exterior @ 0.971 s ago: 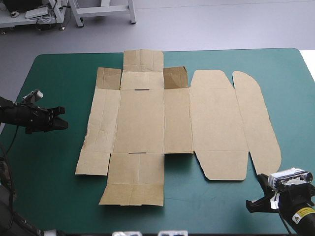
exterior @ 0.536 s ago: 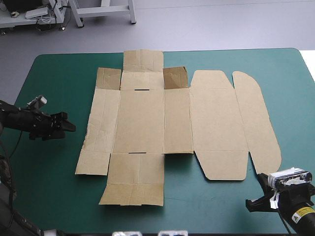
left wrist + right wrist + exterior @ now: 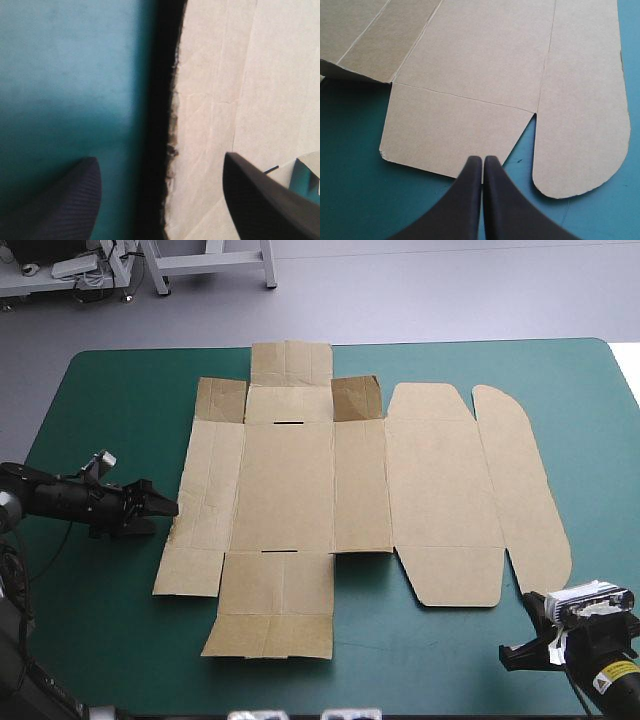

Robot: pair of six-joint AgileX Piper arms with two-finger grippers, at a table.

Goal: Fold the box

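the box (image 3: 340, 500) lay flat and unfolded on the teal-green cover (image 3: 110, 400). it was a cut sheet of brown board spread across the middle of the table, with no wall raised. its rounded lid flap (image 3: 520, 490) lay toward the table's right edge, and narrower flaps reached toward the far and near edges. a thin slot (image 3: 288, 423) showed in the panel on the far side.

the left gripper (image 3: 168, 508) sat low at the box's left edge, pointing in toward the board with its jaws spread wide and nothing between them but that edge. in the left wrist view one finger (image 3: 65, 200) was over the cover and the other (image 3: 260, 200) over the board, and the rough edge of the sheet ran between them. whether either finger touched the board could not be told.

the right gripper (image 3: 483, 159) was by the table's near right corner, its fingers pressed together into one point and holding nothing. its tip hung just short of the box's near flap (image 3: 455, 135), beside the rounded lid flap.
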